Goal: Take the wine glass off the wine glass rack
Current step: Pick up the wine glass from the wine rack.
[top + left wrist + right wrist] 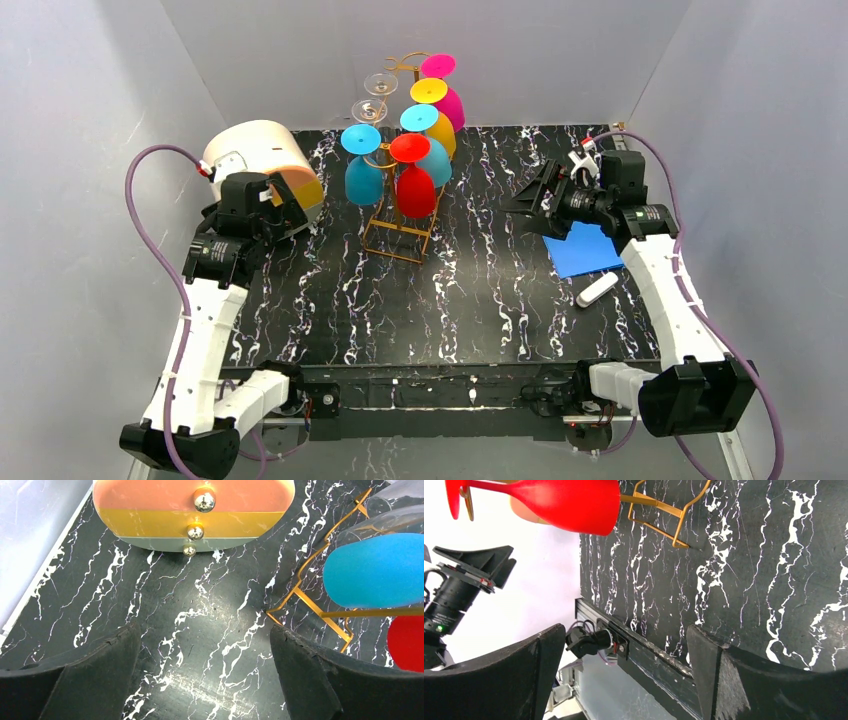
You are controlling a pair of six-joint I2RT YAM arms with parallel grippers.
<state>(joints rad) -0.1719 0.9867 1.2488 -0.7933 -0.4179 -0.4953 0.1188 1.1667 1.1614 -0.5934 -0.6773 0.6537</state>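
The golden wire wine glass rack (398,240) stands at the back centre of the table. Glasses hang upside down on it: a red one (414,180) at the front, blue (362,168), teal, yellow, magenta (445,95) and two clear ones (370,100) behind. My left gripper (285,205) is open and empty, left of the rack; its wrist view shows the rack base (320,611) and the blue glass (375,570). My right gripper (528,200) is open and empty, turned on its side, right of the rack and apart from the red glass (559,502).
A cream-and-orange cylindrical box (262,160) lies on its side at the back left, just behind my left gripper. A blue cloth (583,250) and a white marker-like object (596,289) lie at the right. Grey walls enclose the table.
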